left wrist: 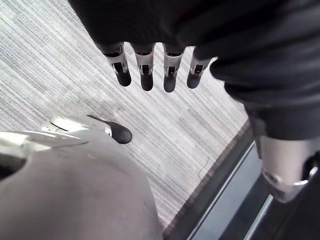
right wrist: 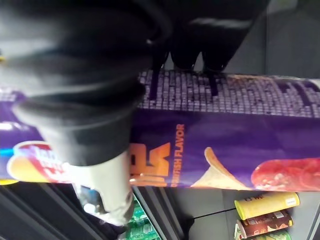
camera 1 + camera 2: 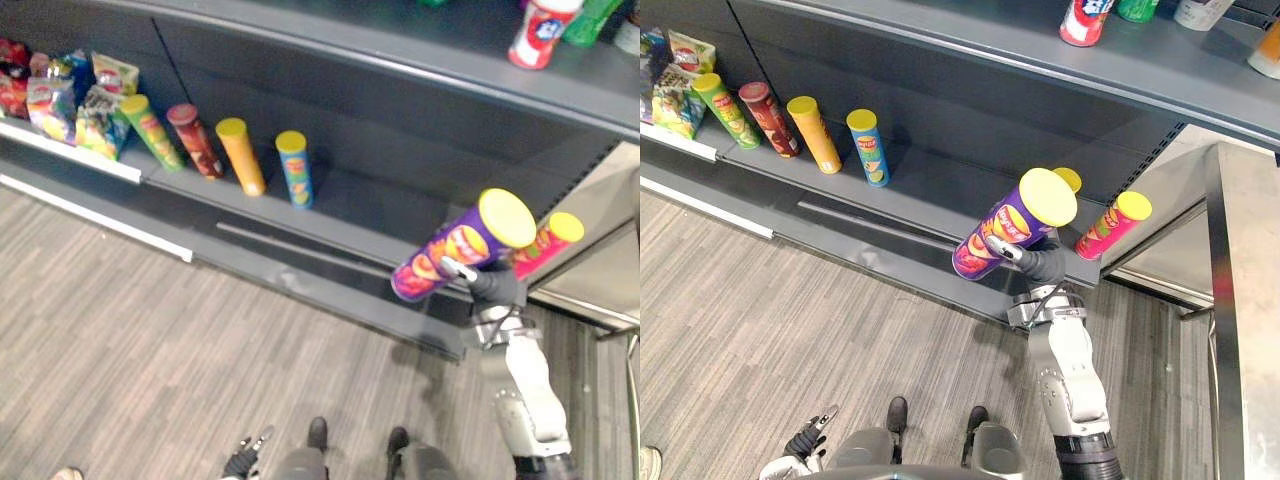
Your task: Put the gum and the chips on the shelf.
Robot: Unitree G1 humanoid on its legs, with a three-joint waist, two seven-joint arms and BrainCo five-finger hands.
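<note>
While curling the right hand (image 3: 1032,262) fully round the purple chips can (image 3: 1002,235), holding it tilted, lid upward, just off the front edge of the lower shelf (image 3: 930,195) near its right end. Seemingly not resting it on the shelf yet. Hanging the left hand (image 1: 146,75) low over the floor (image 3: 150,330), fingers straight, carrying nothing. Counting shelved chips cans: four in a row along the left half, green can (image 3: 728,108), dark red can (image 3: 768,120), orange can (image 3: 815,133), blue can (image 3: 870,148); one pink can (image 3: 1105,228) at the right end; maybe one more, showing just a yellow lid (image 3: 1069,178) behind the held can. Spotting snack bags (image 3: 75,100) at the far left end, too bunched for counting. Not managing to pick out the gum for certain. Judging the chips step nearly done, lacking only set-down and release; treating the gum as pending.
</note>
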